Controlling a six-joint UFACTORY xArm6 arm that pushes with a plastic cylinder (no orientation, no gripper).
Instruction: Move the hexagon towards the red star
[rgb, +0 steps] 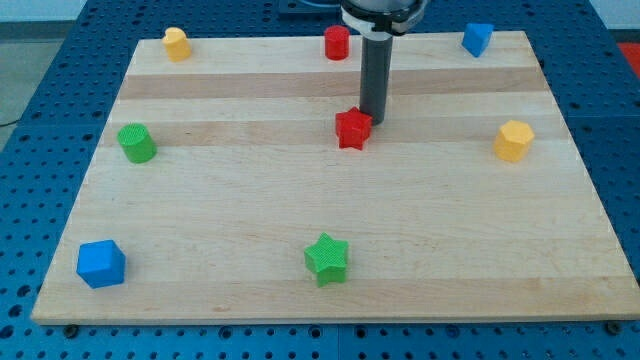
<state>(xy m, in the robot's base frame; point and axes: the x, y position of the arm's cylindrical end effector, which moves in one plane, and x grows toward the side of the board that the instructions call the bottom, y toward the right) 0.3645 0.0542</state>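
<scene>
The yellow hexagon (514, 140) lies near the board's right edge, at mid height. The red star (353, 129) lies near the middle of the board, a little above centre. My tip (373, 121) stands just to the right of the red star and slightly above it, touching or almost touching it. The hexagon is far to the right of my tip.
A red cylinder (337, 42) is at the top centre, a blue block (477, 39) at the top right, a yellow block (177, 44) at the top left. A green cylinder (137, 143) is at the left, a blue cube (101, 264) at the bottom left, a green star (327, 258) at the bottom centre. The wooden board (220, 220) rests on a blue perforated table.
</scene>
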